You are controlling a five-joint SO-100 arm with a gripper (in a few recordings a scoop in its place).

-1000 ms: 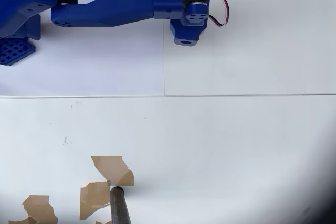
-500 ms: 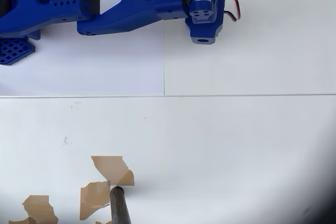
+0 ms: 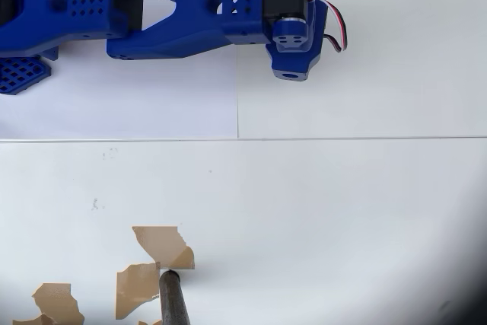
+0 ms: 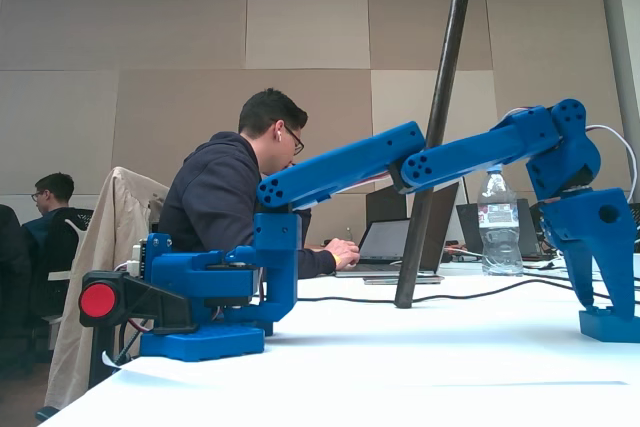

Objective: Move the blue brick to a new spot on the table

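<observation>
The blue arm reaches out level from its base (image 4: 202,342), then bends down; the gripper (image 4: 610,297) is at the blue brick (image 4: 610,325) on the table (image 4: 420,357), far from that base.

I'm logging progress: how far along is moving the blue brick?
Done: the arm is stretched out, with the tool pointing down over the brick. In hand: its fingers reach the brick's top, but the brick sits on the table, and whether it is clamped cannot be told. Left: lifting it, carrying it and setting it down elsewhere.
</observation>
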